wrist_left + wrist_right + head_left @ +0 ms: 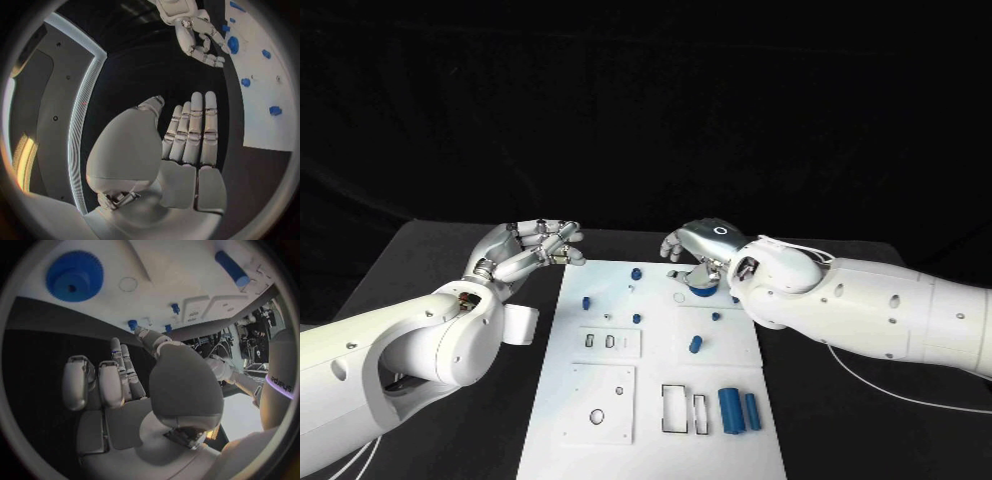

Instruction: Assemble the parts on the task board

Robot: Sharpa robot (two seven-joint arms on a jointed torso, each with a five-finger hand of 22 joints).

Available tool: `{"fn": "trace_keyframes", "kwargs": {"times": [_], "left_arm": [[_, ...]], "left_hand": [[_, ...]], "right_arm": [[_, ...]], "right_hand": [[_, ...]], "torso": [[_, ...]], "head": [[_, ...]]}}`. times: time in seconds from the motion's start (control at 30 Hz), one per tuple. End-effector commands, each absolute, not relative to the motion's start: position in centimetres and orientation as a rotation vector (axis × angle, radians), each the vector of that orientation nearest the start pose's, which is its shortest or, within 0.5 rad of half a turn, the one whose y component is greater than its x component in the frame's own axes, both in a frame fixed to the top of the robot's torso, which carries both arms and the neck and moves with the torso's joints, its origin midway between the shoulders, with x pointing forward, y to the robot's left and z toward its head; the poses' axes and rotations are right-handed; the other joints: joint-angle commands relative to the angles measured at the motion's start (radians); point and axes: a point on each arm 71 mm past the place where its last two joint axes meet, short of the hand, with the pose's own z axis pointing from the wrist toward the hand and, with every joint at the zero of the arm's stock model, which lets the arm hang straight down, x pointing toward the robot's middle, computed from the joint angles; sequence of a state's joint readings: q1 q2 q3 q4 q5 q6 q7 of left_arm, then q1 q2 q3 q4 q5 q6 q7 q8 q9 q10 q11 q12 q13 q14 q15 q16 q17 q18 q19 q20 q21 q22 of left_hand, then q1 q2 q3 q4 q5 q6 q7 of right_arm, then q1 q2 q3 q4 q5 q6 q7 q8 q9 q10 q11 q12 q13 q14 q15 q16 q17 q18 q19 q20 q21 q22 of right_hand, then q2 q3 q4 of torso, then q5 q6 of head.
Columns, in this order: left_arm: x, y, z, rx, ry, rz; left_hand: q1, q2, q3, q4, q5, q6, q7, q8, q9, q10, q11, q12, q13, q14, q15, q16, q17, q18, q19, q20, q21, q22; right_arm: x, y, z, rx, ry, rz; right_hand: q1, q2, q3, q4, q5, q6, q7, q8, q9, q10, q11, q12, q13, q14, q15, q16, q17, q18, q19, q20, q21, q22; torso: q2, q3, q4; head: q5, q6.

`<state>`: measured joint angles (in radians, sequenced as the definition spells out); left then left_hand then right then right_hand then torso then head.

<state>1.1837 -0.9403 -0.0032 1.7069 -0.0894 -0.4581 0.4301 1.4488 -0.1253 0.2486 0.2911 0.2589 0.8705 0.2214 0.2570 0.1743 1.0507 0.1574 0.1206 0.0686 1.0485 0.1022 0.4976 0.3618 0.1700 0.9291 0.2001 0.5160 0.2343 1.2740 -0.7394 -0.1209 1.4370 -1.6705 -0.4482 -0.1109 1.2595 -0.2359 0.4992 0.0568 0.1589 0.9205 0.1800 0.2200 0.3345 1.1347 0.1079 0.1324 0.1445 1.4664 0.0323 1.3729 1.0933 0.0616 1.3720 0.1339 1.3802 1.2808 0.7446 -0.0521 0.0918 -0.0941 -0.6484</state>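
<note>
- Right now the flat white rectangular task board (pixel 653 400) lies along the middle of the black table (pixel 416 260), running from 6 toward 12 o'clock.
- Standing on it, a round blue toothed gear (pixel 702 289) sits at the board's far end, toward 1 o'clock; small blue pegs (pixel 636 272) dot the upper half.
- Two blue cylinders (pixel 741 409) lie side by side at 5 o'clock, beside rectangular cut-outs.
- My right hand (pixel 701 246) hovers over the gear, fingers loosely curled, holding nothing.
- My left hand (pixel 531 248) hangs off the board's far corner at 10 o'clock, fingers straight and close together, empty.
</note>
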Motion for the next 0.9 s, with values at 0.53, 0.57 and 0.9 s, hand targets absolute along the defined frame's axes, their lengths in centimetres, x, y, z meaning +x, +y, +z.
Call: {"fn": "trace_keyframes", "kwargs": {"times": [0.53, 0.57, 0.9], "left_arm": [[46.1, 21.2, -15.3, -1.005, 1.341, -1.54], [46.1, 21.2, -15.3, -1.005, 1.341, -1.54], [46.1, 21.3, -15.4, -1.006, 1.341, -1.538]], "left_hand": [[-0.006, -0.007, 0.007, -0.002, -0.006, -0.008, 0.002, -0.008, -0.002, -0.005, 0.005, -0.008, -0.001, -0.01, -0.001, 0.007, 0.003, 0.009, -0.011, 0.0, 0.007, 0.002], [-0.006, -0.007, 0.007, -0.002, -0.006, -0.008, 0.002, -0.008, -0.002, -0.005, 0.005, -0.008, -0.001, -0.01, -0.001, 0.007, 0.003, 0.009, -0.011, 0.0, 0.007, 0.002], [-0.006, -0.007, 0.007, -0.002, -0.006, -0.008, 0.002, -0.008, -0.002, -0.005, 0.005, -0.008, -0.001, -0.01, -0.001, 0.007, 0.003, 0.009, -0.011, 0.0, 0.007, 0.002]], "right_arm": [[49.5, -23.7, -17.3, -0.066, 1.733, 0.495], [49.6, -23.7, -17.4, -0.061, 1.739, 0.493], [50.1, -23.4, -18.6, -0.032, 1.769, 0.479]], "right_hand": [[0.114, 0.029, -0.377, 0.145, 0.079, -0.096, -0.03, 0.056, 0.072, 0.007, -0.045, 0.557, 0.502, 0.043, -0.04, 0.084, 0.138, -0.009, 0.054, -0.035, 0.04, 0.088], [0.121, 0.033, -0.398, 0.16, 0.085, -0.101, -0.029, 0.061, 0.075, 0.002, -0.042, 0.602, 0.54, 0.048, -0.039, 0.094, 0.163, -0.01, 0.056, -0.033, 0.041, 0.091], [0.196, 0.076, -0.513, 0.23, 0.107, -0.129, -0.016, 0.1, 0.092, 0.158, -0.027, 1.128, 1.051, 0.077, -0.024, 0.161, 0.34, -0.022, 0.092, -0.019, 0.077, 0.149]], "torso": [[-0.003, 0.0091, -0.015], [-0.003, 0.0086, -0.0145], [-0.003, 0.0065, -0.0127]], "head": [[-0.005, 0.001], [-0.005, 0.001], [-0.003, -0.003]]}}
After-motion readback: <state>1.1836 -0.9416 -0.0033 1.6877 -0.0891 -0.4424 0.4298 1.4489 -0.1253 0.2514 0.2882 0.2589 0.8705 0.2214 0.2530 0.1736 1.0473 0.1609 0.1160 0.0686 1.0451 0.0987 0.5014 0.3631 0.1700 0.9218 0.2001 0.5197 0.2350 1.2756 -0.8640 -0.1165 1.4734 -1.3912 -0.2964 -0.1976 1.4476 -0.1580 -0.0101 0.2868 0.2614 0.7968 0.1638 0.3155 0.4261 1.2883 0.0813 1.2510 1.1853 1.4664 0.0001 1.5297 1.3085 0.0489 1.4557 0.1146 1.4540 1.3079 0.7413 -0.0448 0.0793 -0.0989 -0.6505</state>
